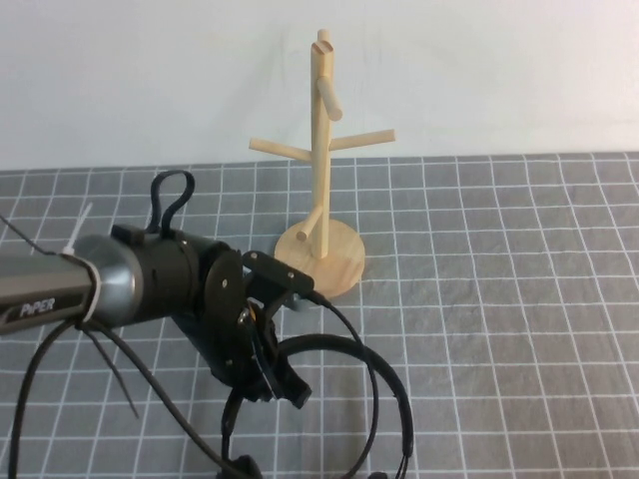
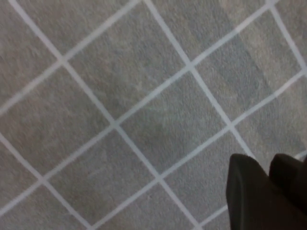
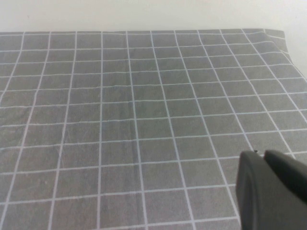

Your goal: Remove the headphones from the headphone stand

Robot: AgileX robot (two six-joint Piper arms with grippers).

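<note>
In the high view, your left gripper (image 1: 275, 374) is low over the tabletop (image 1: 519, 299), in front of the headphone stand (image 1: 321, 180). The headphones (image 1: 384, 399) are already off the stand: the thin headband arches just beside the fingers, toward the right side, and reaches down to the bottom edge of the picture. The ear cups are mostly cut off there. I judge that the fingers hold the headband, but the wrist body covers the contact, so I cannot tell how wide they stand. The stand is empty and upright, behind the fingers and near them. The right gripper does not show here.

The risk is this: if you lift or swing the left arm back, the headband or the arm's cable can catch a low peg or the round base and tip the stand. If the hold is only on the thin band, the headphones can also slip and rotate.

In the left wrist view, only two dark finger (image 2: 249, 191) tips show over the grey grid cloth, close together; nothing is visible between them.

In the right wrist view, the right gripper (image 3: 268, 191) hangs over bare cloth, holding nothing visible. Its opening I cannot tell.
</note>
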